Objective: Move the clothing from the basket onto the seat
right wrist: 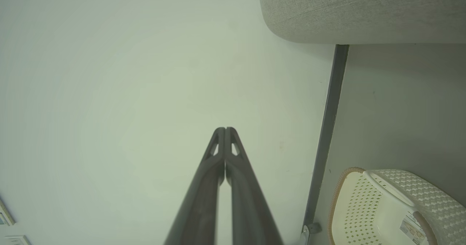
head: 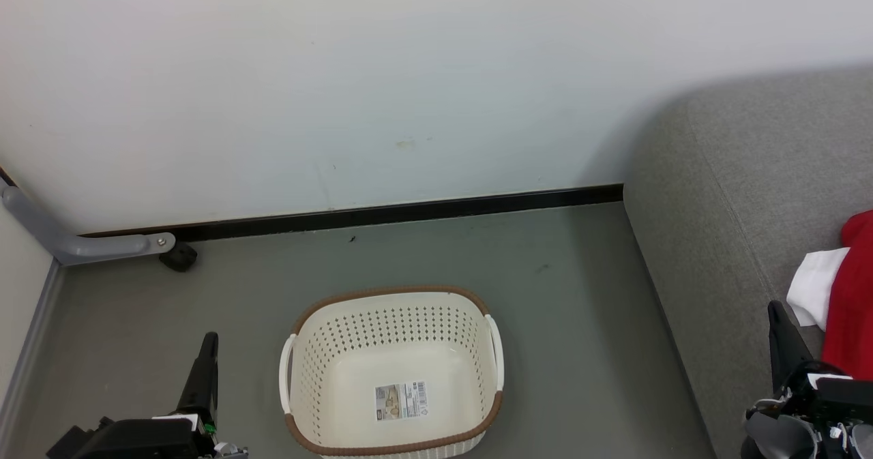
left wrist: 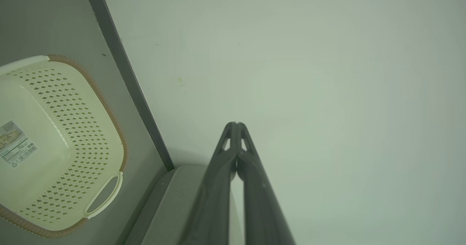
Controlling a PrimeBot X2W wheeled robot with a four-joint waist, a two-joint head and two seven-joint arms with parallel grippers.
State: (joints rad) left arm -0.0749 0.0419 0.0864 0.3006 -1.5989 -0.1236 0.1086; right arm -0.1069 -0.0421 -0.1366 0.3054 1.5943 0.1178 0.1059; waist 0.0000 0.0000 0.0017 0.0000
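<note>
Lying on the seat (head: 736,172) just beside the clenched, empty right gripper (head: 775,310), the clothing (head: 852,288) looks not yet moved, since the basket (head: 392,290) between that gripper and the likewise clenched, empty left gripper (head: 210,342) holds nothing, so all of it seems left.

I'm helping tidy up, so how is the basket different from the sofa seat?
The basket is cream plastic full of little holes with a brown rim; the sofa seat is plain grey fabric. The basket holds no clothes, just a label sticker on its bottom; the sofa seat has red and white clothing lying on it. The basket looks much smaller than the sofa seat. Both have rounded corners.
</note>
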